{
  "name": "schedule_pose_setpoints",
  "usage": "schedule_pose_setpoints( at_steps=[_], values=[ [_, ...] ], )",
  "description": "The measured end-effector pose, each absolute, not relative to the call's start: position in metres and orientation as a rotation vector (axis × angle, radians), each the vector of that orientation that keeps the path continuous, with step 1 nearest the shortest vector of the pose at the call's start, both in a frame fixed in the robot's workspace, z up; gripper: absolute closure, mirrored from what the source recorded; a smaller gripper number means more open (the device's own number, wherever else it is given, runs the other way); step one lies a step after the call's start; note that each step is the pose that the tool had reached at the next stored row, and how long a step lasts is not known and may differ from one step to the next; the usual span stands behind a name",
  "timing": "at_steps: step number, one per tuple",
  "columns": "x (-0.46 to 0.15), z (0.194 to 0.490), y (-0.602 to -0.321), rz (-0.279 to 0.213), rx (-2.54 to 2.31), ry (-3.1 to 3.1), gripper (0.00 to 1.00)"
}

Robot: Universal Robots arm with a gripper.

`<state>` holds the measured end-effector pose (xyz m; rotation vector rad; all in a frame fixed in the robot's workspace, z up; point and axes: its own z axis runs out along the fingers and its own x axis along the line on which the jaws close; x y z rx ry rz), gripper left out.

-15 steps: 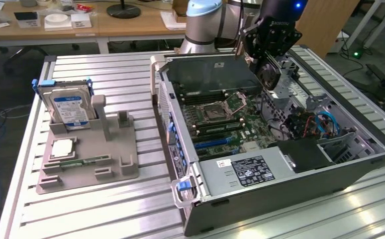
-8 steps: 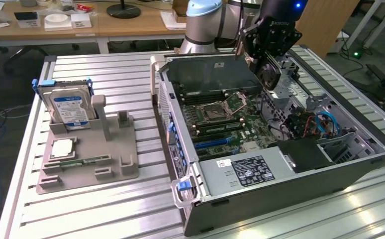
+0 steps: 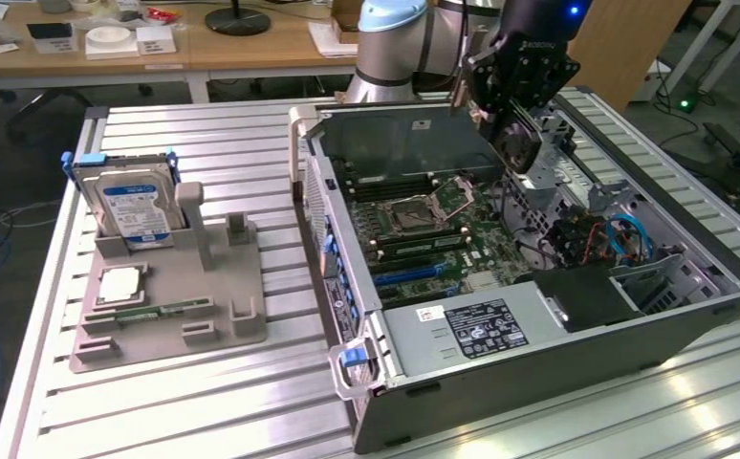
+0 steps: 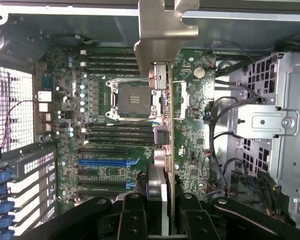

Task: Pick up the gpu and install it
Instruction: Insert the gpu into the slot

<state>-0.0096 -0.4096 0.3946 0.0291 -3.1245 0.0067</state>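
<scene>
The gpu [image 3: 521, 143] hangs upright over the open computer case [image 3: 344, 287], its round black fan face showing, with my gripper [image 3: 518, 117] shut on its upper part. In the wrist view the gpu [image 4: 166, 125] is seen edge-on: its silver end bracket [image 4: 162, 35] is at the far end and the thin green board runs back between my two black fingers [image 4: 132, 217]. The gripper [image 4: 162, 222] clamps the card on both faces. Below the card lies the motherboard [image 4: 105, 130], with its blue slot [image 4: 107, 161] off to one side of the card's edge.
A grey parts holder [image 3: 166, 306] at the exterior view's left carries a hard drive [image 3: 134, 206], a processor chip [image 3: 118, 284] and a memory stick [image 3: 166, 310]. Inside the case are the power supply [image 3: 472, 330], cables [image 3: 619, 239] and a drive cage [image 4: 270, 125].
</scene>
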Motion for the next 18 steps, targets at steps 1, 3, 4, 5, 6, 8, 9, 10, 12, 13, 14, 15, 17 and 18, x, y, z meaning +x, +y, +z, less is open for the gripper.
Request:
schedule_pose_setpoints(
  at_steps=[1, 3, 4, 5, 6, 8, 9, 10, 12, 13, 14, 15, 17, 18],
  values=[
    [-0.0096, 0.3944, -0.4096, 0.007, 0.047, -3.124, 0.72],
    [-0.0094, 0.3943, -0.4096, 0.009, 0.080, -3.123, 0.72],
    [-0.0093, 0.3942, -0.4096, 0.010, 0.092, -3.123, 0.72],
    [-0.0092, 0.3942, -0.4096, 0.011, 0.102, -3.123, 0.72],
    [-0.0092, 0.3942, -0.4096, 0.011, 0.113, -3.122, 0.72],
    [-0.0092, 0.3942, -0.4096, 0.012, 0.137, -3.121, 0.72],
    [-0.0092, 0.3942, -0.4096, 0.012, 0.150, -3.121, 0.72],
    [-0.0092, 0.3942, -0.4096, 0.012, 0.164, -3.120, 0.72],
    [-0.0091, 0.3942, -0.4096, 0.012, 0.195, -3.118, 0.72],
    [-0.0091, 0.3942, -0.4096, 0.013, 0.211, -3.117, 0.72],
    [-0.0091, 0.3942, -0.4096, 0.013, 0.230, -3.116, 0.72],
    [-0.0091, 0.3942, -0.4096, 0.013, 0.246, -3.115, 0.72],
    [-0.0091, 0.3942, -0.4096, 0.013, 0.270, -3.113, 0.72],
    [-0.0090, 0.3942, -0.4096, 0.013, 0.280, -3.112, 0.72]
  ],
)
